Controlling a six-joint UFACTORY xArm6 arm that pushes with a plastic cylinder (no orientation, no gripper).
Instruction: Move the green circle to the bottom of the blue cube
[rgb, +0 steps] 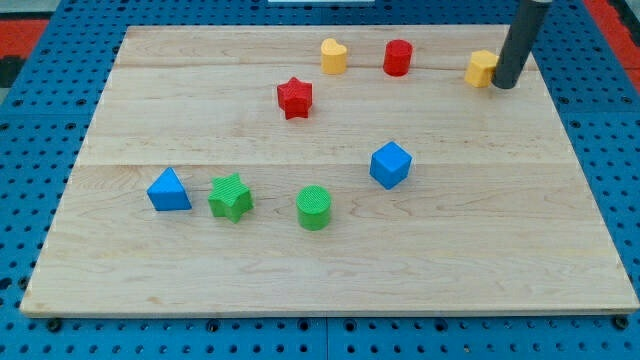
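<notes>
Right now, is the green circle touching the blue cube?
No, the green circle sits apart from the blue cube, toward the view's bottom left of it, with bare board between them.

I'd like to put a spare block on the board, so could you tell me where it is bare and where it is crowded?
Bare: the strip along the view's bottom, below the green circle and blue cube, and the view's right side. Crowded: the top, where my tip touches the yellow block near the red cylinder.
</notes>
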